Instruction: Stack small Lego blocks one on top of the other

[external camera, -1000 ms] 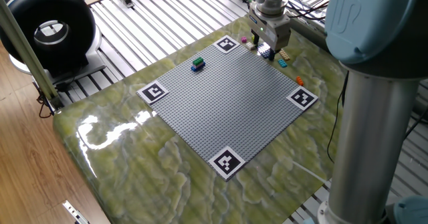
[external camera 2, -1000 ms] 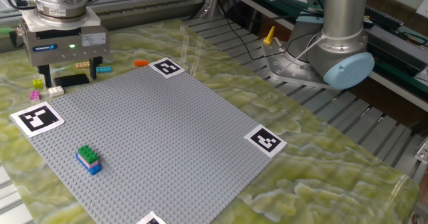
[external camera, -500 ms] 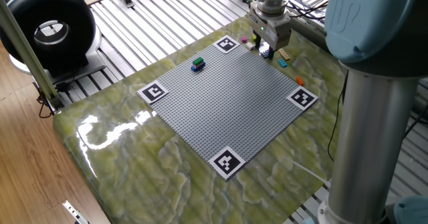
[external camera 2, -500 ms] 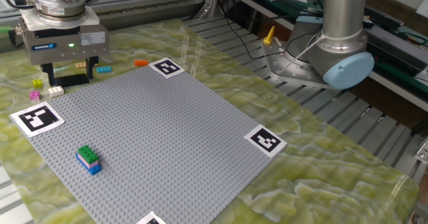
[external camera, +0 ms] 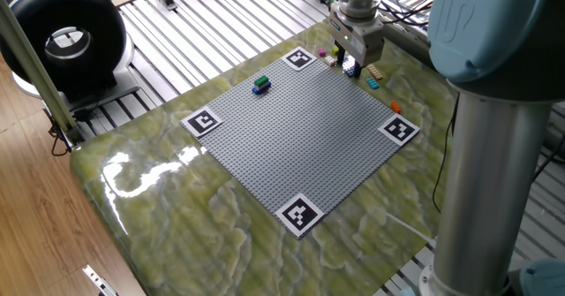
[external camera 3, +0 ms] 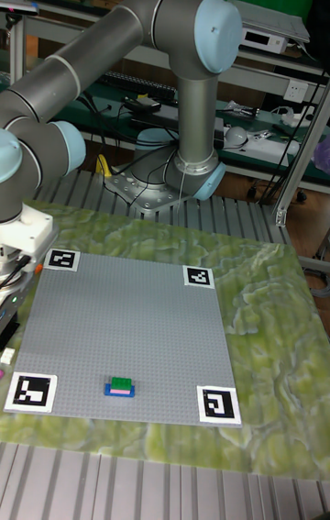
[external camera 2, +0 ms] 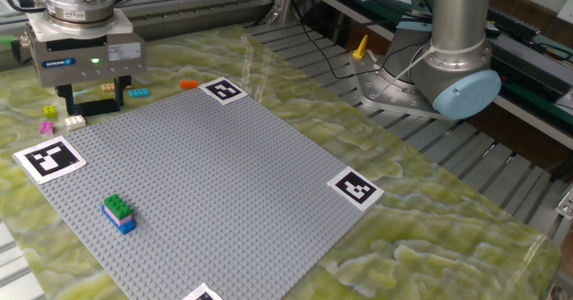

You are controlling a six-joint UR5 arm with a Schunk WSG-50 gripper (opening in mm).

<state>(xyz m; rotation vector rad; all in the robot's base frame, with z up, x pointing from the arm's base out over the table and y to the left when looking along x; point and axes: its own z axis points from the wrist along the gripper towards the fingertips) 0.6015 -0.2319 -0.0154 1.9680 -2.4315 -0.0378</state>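
On the grey baseplate [external camera 2: 224,184] we see a small stack of blocks [external camera 2: 118,213] near one corner: a green block on top, a thin pink layer under it, a blue block at the bottom. It stands alone, well away from the arm (the tall fixed view shows it near the plate's front edge, [external camera 3: 120,385]).

The loose blocks lie off the plate on the marbled tabletop [external camera 2: 430,210], beside its far edge: a cyan block [external camera 2: 139,93], an orange block [external camera 2: 188,84], a yellow block [external camera 2: 49,111], a pink block [external camera 2: 47,127] and a white block [external camera 2: 75,120].

We find the gripper [external camera 2: 88,101] low over this cluster, its fingers [external camera 2: 64,98] spread apart with a dark blue block [external camera: 350,68] between them; whether they touch it we cannot tell.

Black-and-white marker tags [external camera 2: 50,158] sit at the plate's corners.
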